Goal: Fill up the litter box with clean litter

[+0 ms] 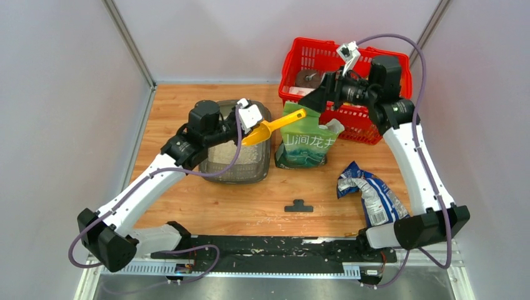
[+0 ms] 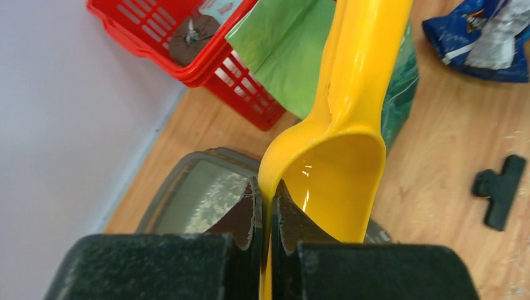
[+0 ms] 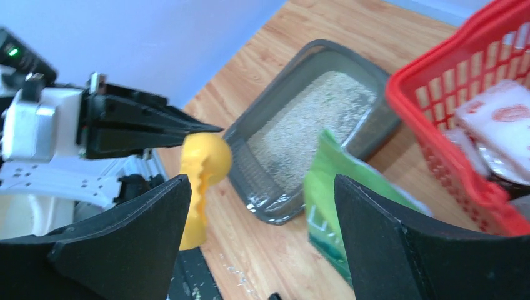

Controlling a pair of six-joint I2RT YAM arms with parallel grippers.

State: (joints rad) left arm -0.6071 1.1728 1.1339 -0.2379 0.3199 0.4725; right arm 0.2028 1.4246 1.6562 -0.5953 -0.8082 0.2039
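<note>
- Top view: the left gripper (image 1: 250, 119) is clamped on the bowl of the yellow scoop (image 1: 275, 127), above the right rim of the litter box (image 1: 234, 180). Clean litter (image 1: 240, 156) already covers the box floor. The right gripper (image 1: 314, 101) sits at the handle's far end, right of the box, with the green bag (image 1: 306, 147) just below it and the red basket (image 1: 356, 122) behind.
- Left wrist view: the fingers pinch only the thin wall of the bowl, which looks empty. On glossy plastic, such an edge hold could let the scoop pivot or slip once it digs into granules.
- Right wrist view: the jaws stand wide apart and hold nothing, and the handle's end lies just beside one finger. Pulling away carelessly could knock the handle and twist it in the other arm's pinch.
- Room: the bare board in front of the box is free. The box's right side is crowded, so a swing of the long handle there could catch the bag's top or the basket.
</note>
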